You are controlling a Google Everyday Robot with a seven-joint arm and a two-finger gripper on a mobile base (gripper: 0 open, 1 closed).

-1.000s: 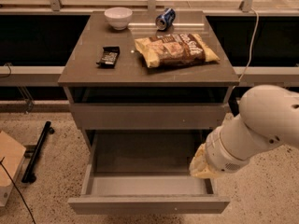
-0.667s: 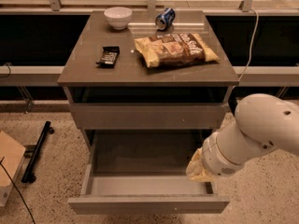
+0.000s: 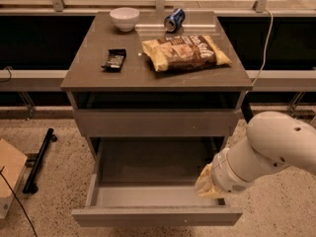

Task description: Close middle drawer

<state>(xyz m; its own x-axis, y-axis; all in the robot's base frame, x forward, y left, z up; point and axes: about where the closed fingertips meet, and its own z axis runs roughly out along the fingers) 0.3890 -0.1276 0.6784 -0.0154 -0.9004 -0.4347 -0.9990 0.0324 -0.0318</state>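
The robot's white arm (image 3: pixel 279 144) enters from the right edge of the frame, in the lower right. Its bulky rounded upper segment slopes down and to the left into a narrower, ringed wrist (image 3: pixel 232 171). At the tip, low and right of centre in the frame, sits the pale yellowish end effector (image 3: pixel 205 182), pointing left and slightly downward, largely hidden behind the wrist.
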